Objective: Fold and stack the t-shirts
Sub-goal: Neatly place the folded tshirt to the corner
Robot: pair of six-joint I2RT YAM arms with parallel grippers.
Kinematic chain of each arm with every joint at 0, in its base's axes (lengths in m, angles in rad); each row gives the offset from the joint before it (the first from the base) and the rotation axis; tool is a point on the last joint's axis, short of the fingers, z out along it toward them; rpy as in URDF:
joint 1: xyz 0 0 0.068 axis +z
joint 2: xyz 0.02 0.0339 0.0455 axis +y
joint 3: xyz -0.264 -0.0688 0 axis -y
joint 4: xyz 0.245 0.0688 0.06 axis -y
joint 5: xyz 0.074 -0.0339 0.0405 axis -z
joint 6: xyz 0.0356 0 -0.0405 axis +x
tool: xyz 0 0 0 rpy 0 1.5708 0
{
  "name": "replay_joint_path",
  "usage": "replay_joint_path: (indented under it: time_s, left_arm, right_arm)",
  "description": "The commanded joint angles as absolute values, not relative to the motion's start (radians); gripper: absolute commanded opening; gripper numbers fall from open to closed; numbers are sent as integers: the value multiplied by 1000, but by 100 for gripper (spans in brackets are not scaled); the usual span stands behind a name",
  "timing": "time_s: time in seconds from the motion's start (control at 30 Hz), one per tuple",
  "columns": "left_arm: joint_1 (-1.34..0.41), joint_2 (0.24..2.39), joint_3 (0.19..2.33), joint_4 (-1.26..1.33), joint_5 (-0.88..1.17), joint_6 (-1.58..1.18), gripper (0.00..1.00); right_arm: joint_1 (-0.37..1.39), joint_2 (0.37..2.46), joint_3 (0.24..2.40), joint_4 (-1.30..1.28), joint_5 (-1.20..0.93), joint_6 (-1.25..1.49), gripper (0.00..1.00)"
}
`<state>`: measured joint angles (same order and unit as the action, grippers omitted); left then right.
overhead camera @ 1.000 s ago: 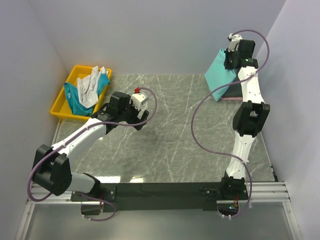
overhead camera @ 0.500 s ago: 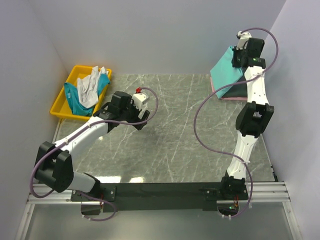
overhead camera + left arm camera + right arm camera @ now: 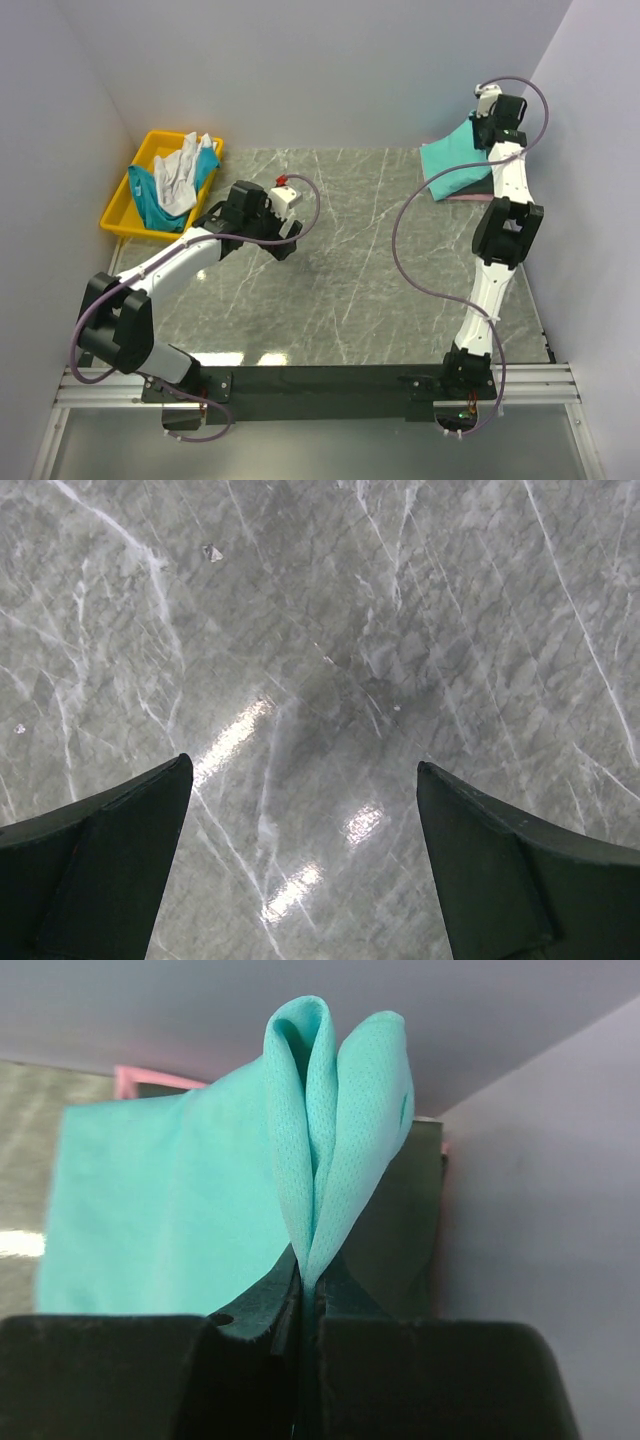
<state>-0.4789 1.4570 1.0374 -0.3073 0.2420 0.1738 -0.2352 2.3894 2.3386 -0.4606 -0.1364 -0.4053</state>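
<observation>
Here the right gripper (image 3: pixel 305 1290) clamps the sea-green shirt (image 3: pixel 450 160) just above the far-right stack (image 3: pixel 460 197); the left gripper (image 3: pixel 303 770) gapes, well apart.

Bright even light, glare streaks on table (image 3: pixel 300 810)

The sea-green shirt (image 3: pixel 452 165) lies at the far right corner. One folded edge is lifted and pinched in the right gripper (image 3: pixel 305 1285). A dark grey shirt (image 3: pixel 395 1225) and a pink shirt (image 3: pixel 455 198) peek out under it. A crumpled white shirt (image 3: pixel 180 170) lies on a teal shirt (image 3: pixel 150 200) in the yellow bin (image 3: pixel 118 215) by the far left corner.
</observation>
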Motion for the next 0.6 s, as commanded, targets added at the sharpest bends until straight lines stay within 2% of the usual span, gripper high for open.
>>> replay_joint_path:
  time_s: [0.0, 0.57]
  left_arm:
    - [-476, 1456, 1083, -305, 288, 169, 99]
    - [-476, 1509, 1115, -310, 314, 155, 99]
  right_arm:
    - [-241, 2404, 2346, -321, -68, -491, 0]
    - [-275, 2491, 2229, -157, -2, -658, 0]
